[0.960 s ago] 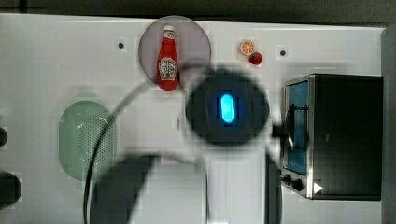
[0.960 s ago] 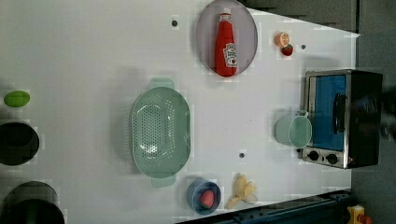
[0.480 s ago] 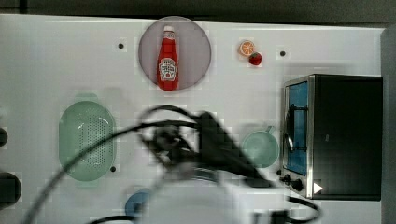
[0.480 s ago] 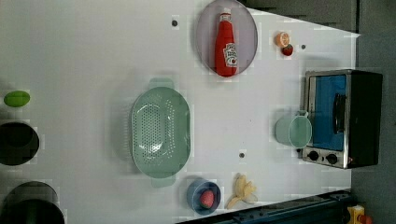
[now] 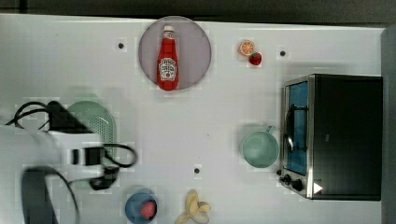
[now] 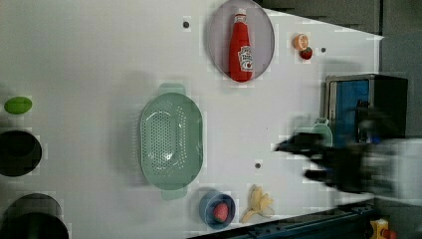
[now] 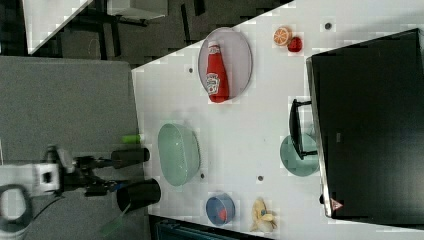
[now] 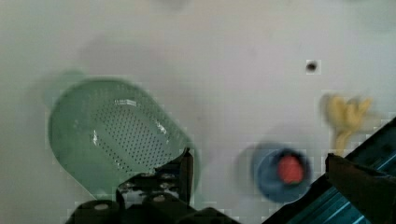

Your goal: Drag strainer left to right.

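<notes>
Over at the top view's left now, and a second ago above the table's middle: white robot arm point(image 5: 51, 144) with black cabling, overlapping part of the pale mint-green oblong plastic strainer point(image 5: 100, 123). Newly in at the left view's right as well, blurred. Strainer itself in the same spot as before, lying flat and upright on the white table point(image 5: 224, 116), perforated bottom showing in the left view point(image 6: 170, 142), well apart from the round teal-green mug point(image 5: 259, 148). Mug just beside the glass door of the black toaster oven point(image 5: 345, 135).

In the wrist view, black gripper point(image 8: 258, 158) with jaws spread wide, holding nothing; one fingertip point(image 8: 186, 163) in front of the strainer's rim point(image 8: 112, 130), touching or not impossible to tell.

Elsewhere on the table: red ketchup bottle point(image 5: 167, 58) lying on a round grey plate point(image 5: 198, 51), small blue bowl point(image 5: 135, 205) with a red piece inside, peeled yellow banana point(image 5: 194, 207) just beside it, orange slice point(image 5: 247, 47) touching a red strawberry point(image 5: 255, 59) near the far edge
</notes>
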